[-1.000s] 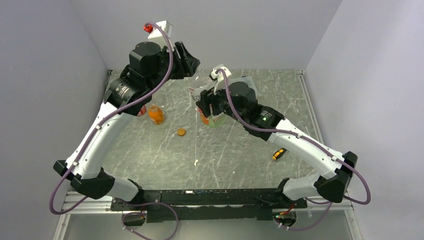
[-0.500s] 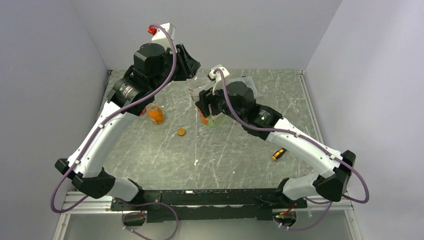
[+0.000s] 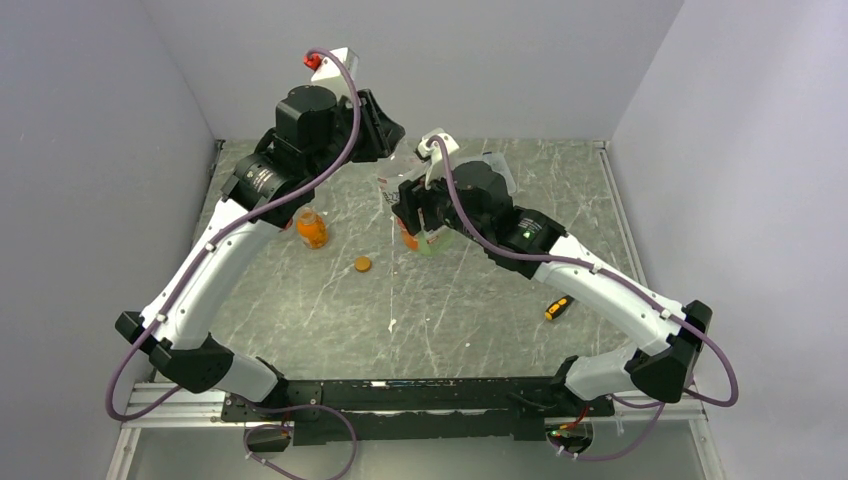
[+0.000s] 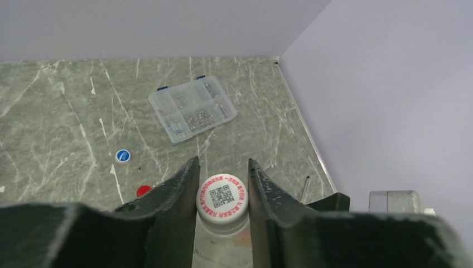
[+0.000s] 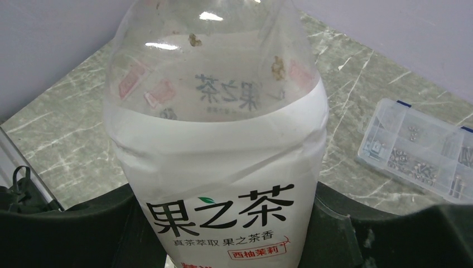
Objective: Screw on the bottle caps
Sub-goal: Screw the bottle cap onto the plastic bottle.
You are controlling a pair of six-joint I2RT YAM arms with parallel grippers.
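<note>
looking down from above, the table (image 3: 330, 300) is a grey-green stone-patterned slab veined with white, boxed on three sides by plain pale lilac-grey walls (image 3: 480, 60). the white-labelled bottle (image 3: 428, 243) sits toward the back middle, inside the right end effector (image 3: 415, 215), with the left end effector (image 3: 390, 135) over its top. a squat orange bottle (image 3: 312, 229) stands uncapped to the left, an orange cap (image 3: 362, 264) lies apart from it on the bare stone, and a yellow-and-black screwdriver (image 3: 558, 307) lies well off to the right.

from the left wrist, the same marbled surface runs back to where two walls meet. a clear compartment box (image 4: 192, 110) lies near that corner, with a blue cap (image 4: 122, 156) and a red cap (image 4: 144, 191) nearer. the white cap (image 4: 223, 192), printed with a square code ringed in red lettering, sits on the bottle neck between the dark fingers (image 4: 178, 190). the jaws stand narrow, meeting its rim or all but; whether they grip it i cannot tell.

from the right wrist, the bottle fills the view: clear domed shoulder, white wrap label, bold black characters with a small green leaf. it is clamped between the two black fingers (image 5: 72, 229) at the label's lower part.
</note>
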